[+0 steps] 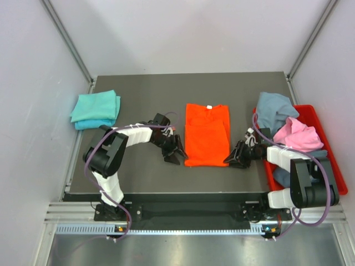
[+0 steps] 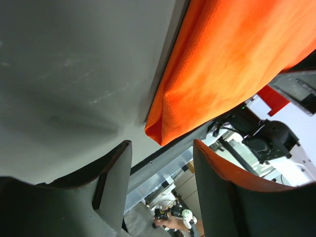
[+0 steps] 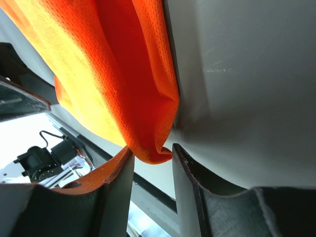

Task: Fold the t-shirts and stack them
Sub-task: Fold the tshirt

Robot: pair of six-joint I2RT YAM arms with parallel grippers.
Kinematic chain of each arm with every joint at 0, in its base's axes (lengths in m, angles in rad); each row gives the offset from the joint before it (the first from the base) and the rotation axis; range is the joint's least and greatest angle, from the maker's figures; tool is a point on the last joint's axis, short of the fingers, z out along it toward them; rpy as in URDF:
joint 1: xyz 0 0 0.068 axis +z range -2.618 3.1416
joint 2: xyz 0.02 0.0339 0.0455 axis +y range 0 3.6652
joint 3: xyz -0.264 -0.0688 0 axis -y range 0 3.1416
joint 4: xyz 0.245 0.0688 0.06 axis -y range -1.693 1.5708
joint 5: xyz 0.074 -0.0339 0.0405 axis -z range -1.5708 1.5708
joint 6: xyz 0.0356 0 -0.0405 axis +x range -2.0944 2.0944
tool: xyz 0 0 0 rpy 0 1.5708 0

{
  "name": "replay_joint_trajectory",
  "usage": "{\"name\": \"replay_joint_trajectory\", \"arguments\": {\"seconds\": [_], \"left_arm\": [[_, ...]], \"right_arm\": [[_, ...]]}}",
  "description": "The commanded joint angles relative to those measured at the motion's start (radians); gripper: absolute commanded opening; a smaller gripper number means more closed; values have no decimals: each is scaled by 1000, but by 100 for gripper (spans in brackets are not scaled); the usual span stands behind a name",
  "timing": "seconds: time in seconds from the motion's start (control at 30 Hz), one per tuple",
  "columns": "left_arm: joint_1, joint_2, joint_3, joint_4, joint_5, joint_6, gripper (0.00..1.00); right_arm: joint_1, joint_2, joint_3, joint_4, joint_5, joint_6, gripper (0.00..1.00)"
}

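Both pairs of fingers are spread. My right gripper (image 3: 151, 148) has a near corner of the orange shirt (image 1: 207, 136) at its mouth; my left gripper (image 2: 160, 148) sits just short of the other. It lies flat mid-table (image 1: 138, 94), teal shirts (image 1: 95, 108) far left.

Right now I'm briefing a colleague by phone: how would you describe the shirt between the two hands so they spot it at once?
On the dark table, look between the left hand and right hand. The orange t-shirt lies flat there. It alone is orange: teal shirts sit far left, grey-blue shirt and pink shirt at the red bin.
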Motion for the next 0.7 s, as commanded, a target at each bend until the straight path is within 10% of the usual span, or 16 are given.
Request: {"name": "replay_joint_trajectory", "arguments": {"seconds": [0.0, 0.47, 0.67], "left_arm": [[-25, -9, -28, 57, 29, -30, 57], [-60, 60, 25, 73, -18, -27, 53], [-68, 65, 27, 85, -18, -29, 33]], "right_arm": [[-4, -7, 3, 33, 11, -6, 37], [-12, -27, -14, 50, 32, -14, 33], [-13, -22, -25, 70, 31, -3, 29]]}}
